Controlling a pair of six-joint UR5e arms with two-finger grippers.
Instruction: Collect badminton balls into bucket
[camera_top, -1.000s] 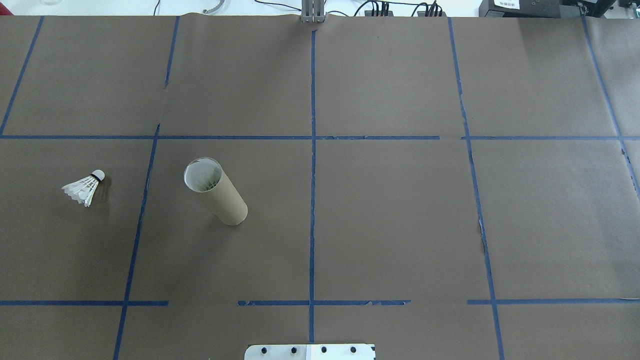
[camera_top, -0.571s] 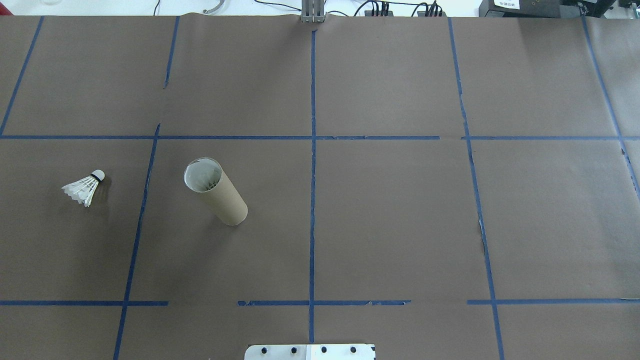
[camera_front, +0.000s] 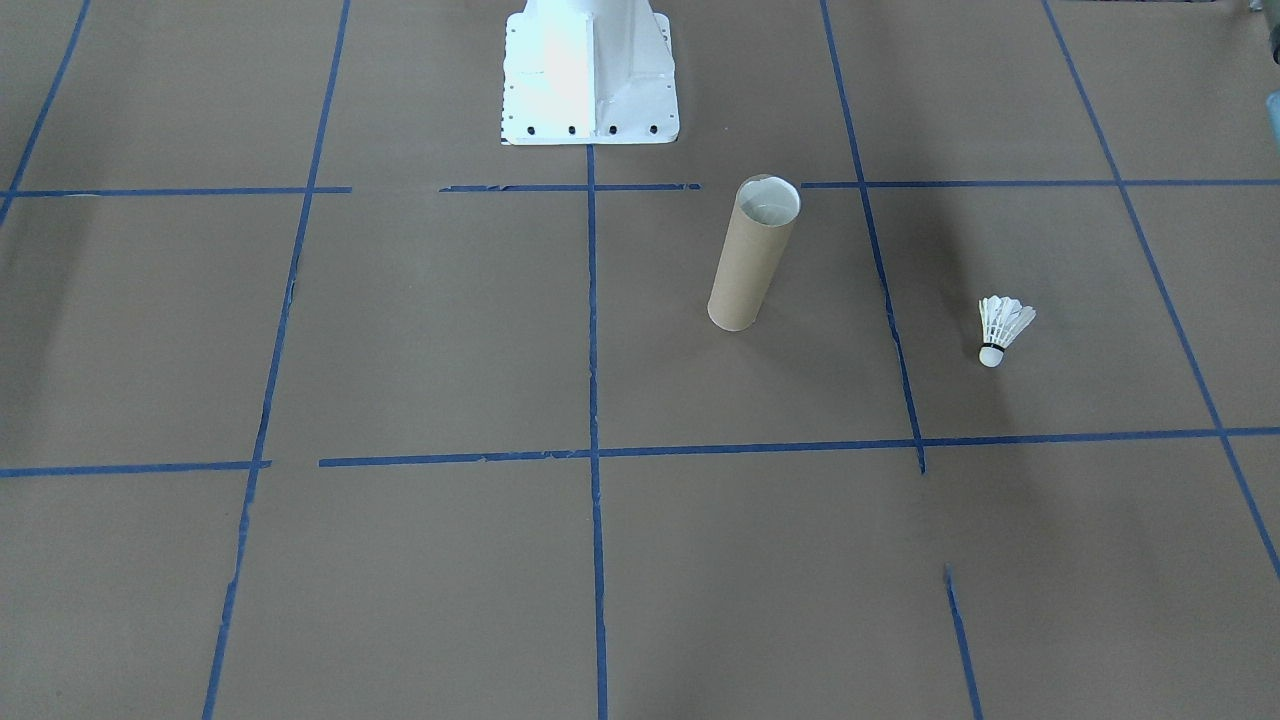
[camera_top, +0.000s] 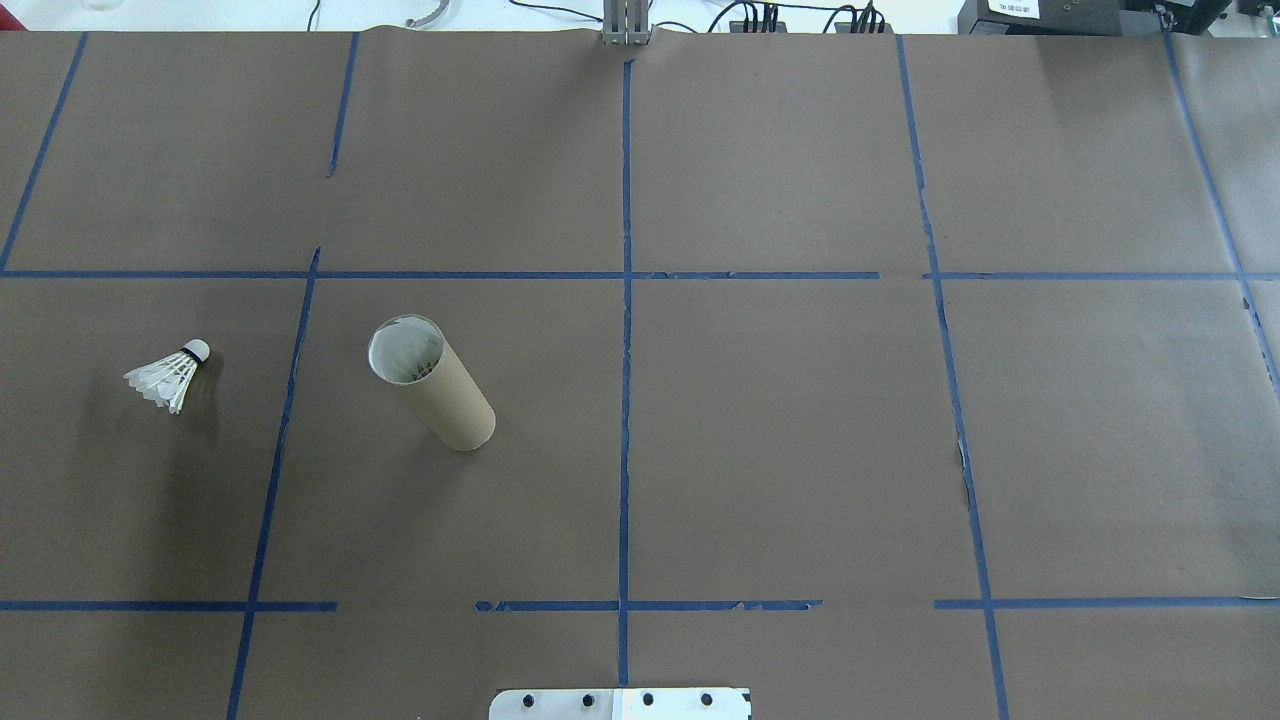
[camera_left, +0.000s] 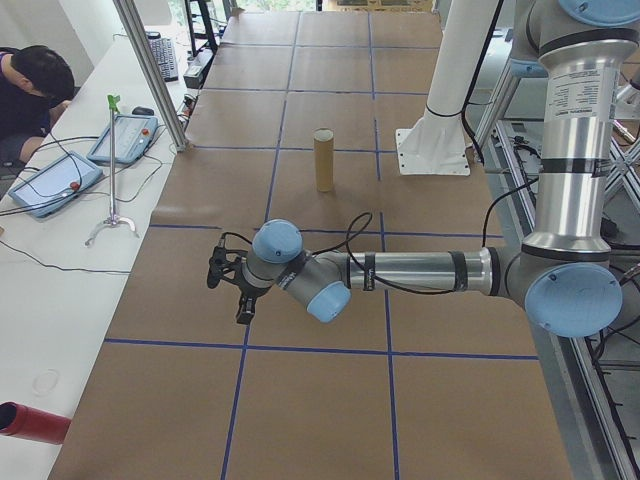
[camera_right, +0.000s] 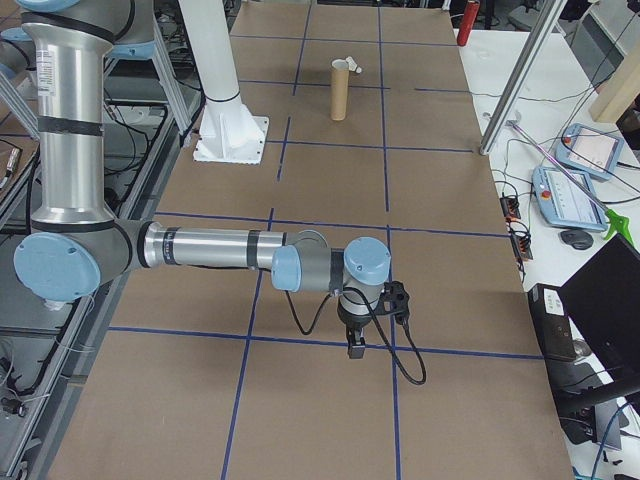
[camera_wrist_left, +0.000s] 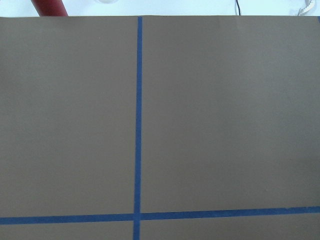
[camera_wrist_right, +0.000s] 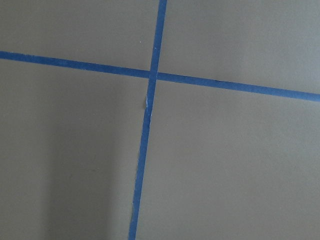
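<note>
On brown paper, a shuttlecock (camera_top: 170, 377) is seen lying well apart from an upright cardboard tube (camera_top: 432, 383); whether either gripper (camera_left: 240, 300) is parted cannot be told.

The overhead camera looked forward and down from behind the robot, its base plate (camera_top: 620, 703) at the bottom edge. The front camera faced back steeply, the base (camera_front: 588, 70) at top. Both shared the tube (camera_top: 432, 382) and the shuttlecock (camera_top: 167, 376) on the brown surface (camera_top: 800, 420). Side cameras at each end looked along the surface, with one arm near in each. Both wrist cameras looked closely down on blue tape (camera_wrist_left: 138, 120) crossings.
</note>
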